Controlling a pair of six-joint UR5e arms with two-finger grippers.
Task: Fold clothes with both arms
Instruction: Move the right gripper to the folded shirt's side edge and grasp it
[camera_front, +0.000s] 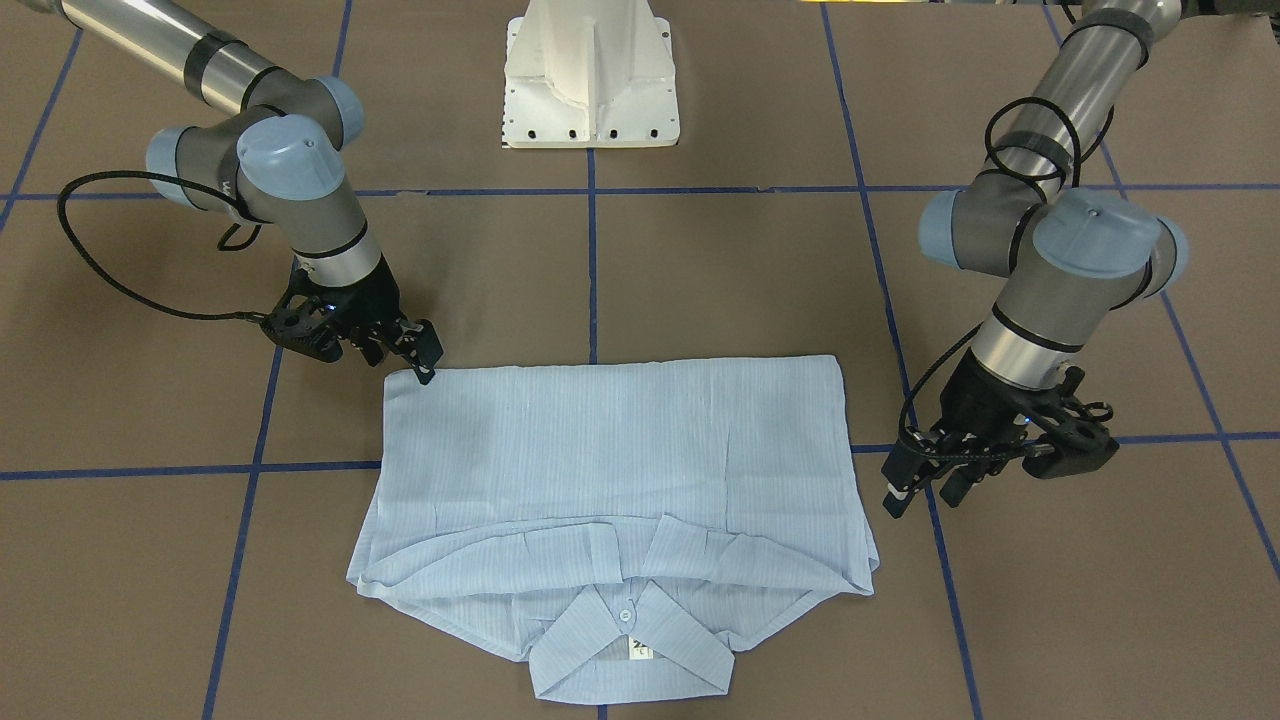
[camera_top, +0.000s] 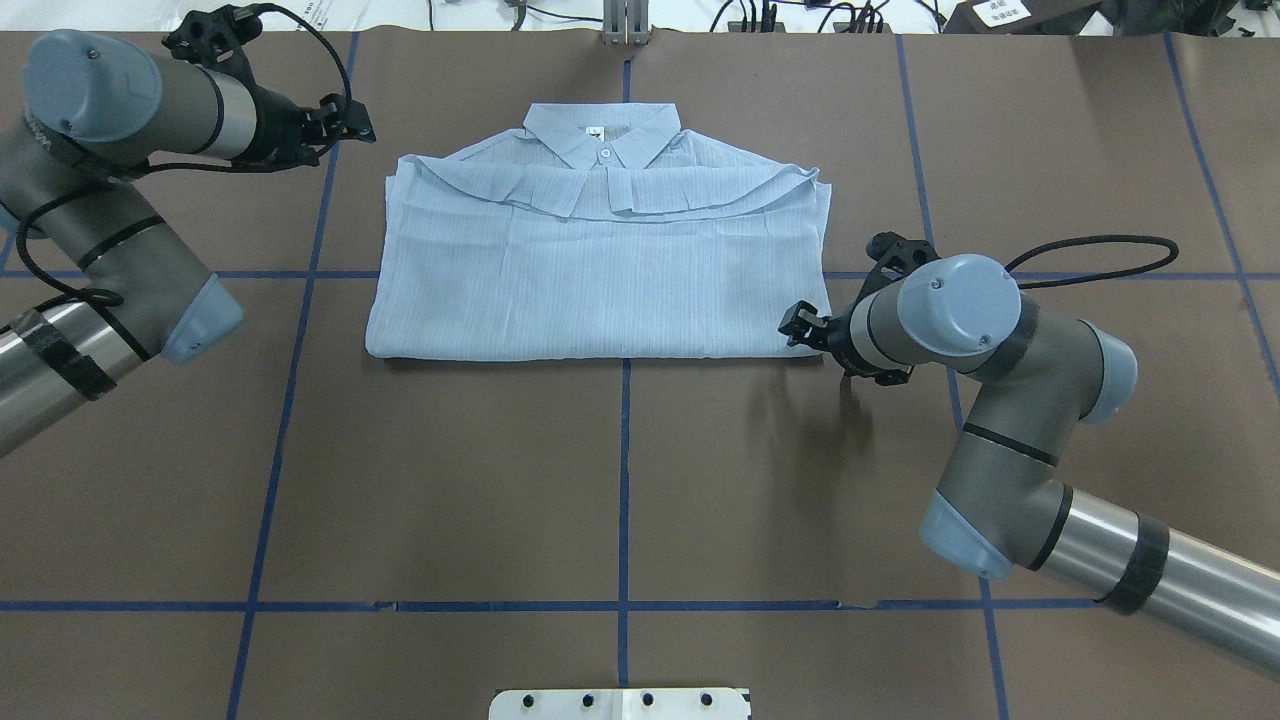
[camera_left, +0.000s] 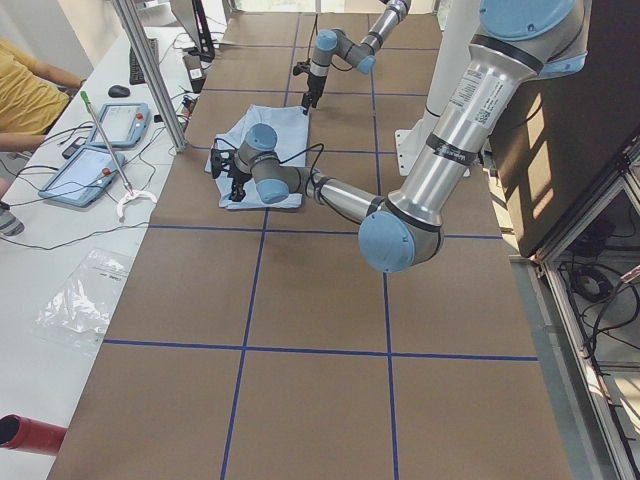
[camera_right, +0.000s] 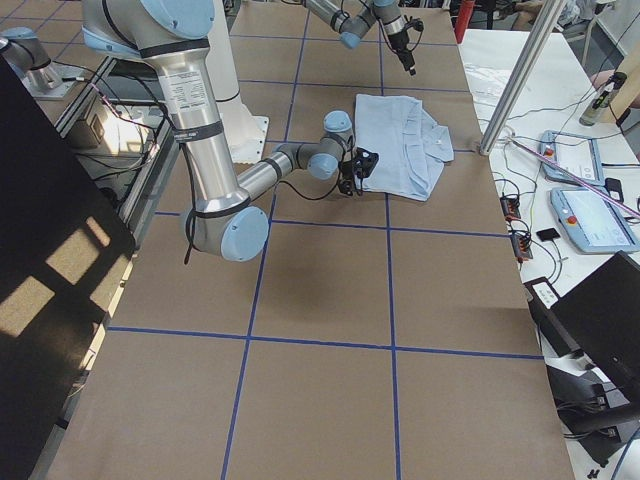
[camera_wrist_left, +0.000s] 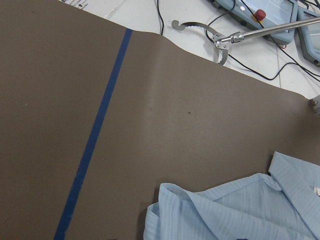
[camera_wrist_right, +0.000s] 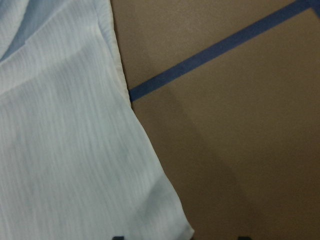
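The pale-blue striped shirt (camera_front: 610, 450) lies folded flat on the brown table, collar (camera_top: 602, 135) and white button at the far end from the robot. My right gripper (camera_front: 428, 362) hovers low at the corner of the folded edge nearest the robot (camera_top: 797, 328), jaws open. In the right wrist view that shirt corner (camera_wrist_right: 65, 150) lies flat between the two dark fingertips at the bottom edge. My left gripper (camera_front: 922, 495) stands open just off the shirt's other side, level with the shoulder (camera_top: 350, 118), holding nothing. The left wrist view shows mostly bare table, with part of the shirt at the lower right.
Blue tape lines (camera_top: 625, 480) grid the brown table cover. The white pedestal base (camera_front: 590, 90) stands behind the shirt. Past the table's far edge are control pendants (camera_right: 590, 215), cables, a grabber tool (camera_wrist_left: 225, 42), a metal post (camera_right: 520, 70) and a seated person (camera_left: 25, 95).
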